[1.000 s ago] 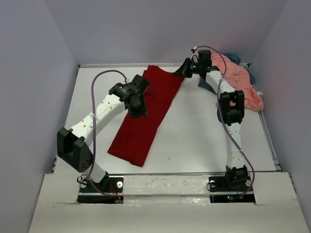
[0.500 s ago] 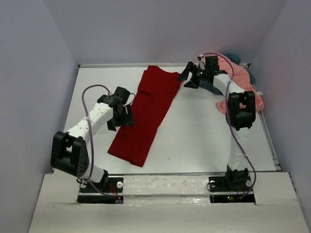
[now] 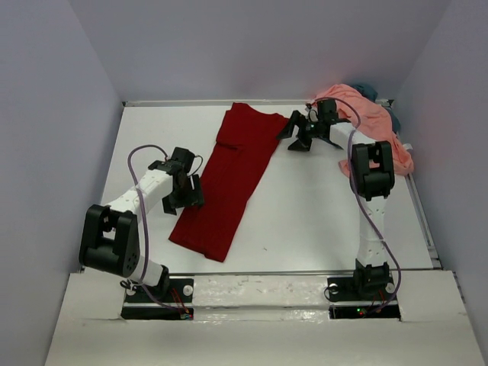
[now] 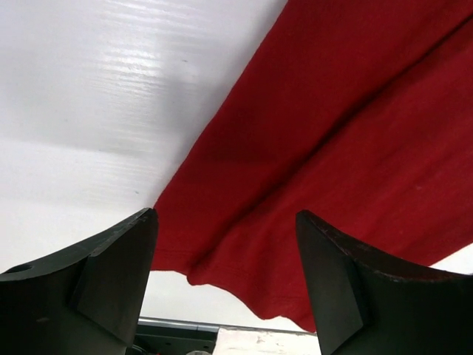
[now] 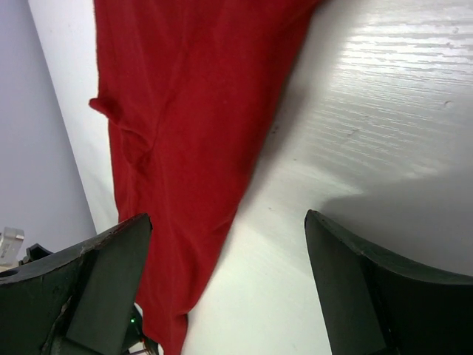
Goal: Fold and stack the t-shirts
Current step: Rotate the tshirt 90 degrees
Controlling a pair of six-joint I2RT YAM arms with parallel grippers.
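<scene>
The dark red t-shirt (image 3: 229, 175) lies flat on the white table (image 3: 320, 206) as a long folded strip, running from the back centre to the near left. My left gripper (image 3: 191, 197) hovers at the strip's left edge, open and empty. In the left wrist view the red shirt (image 4: 332, 133) and its hem show between the spread jaws of the left gripper (image 4: 225, 222). My right gripper (image 3: 293, 136) is open beside the shirt's far right corner. In its wrist view the right gripper (image 5: 229, 222) is over bare table, with the red shirt (image 5: 185, 111) to its left. The salmon pink t-shirt (image 3: 377, 130) is heaped at the back right, and blue-grey cloth (image 3: 369, 89) peeks out behind it.
Lilac walls (image 3: 61, 152) close the table in on the left, back and right. A metal rail (image 3: 267, 273) runs along the near edge between the table top and the arm bases. The right arm (image 3: 370, 175) stands close beside the pink heap.
Both grippers have opened. The left one has drawn back from over the red shirt to its left edge. The right one has come slightly nearer and lower by the far corner. The shirt lies unchanged.
</scene>
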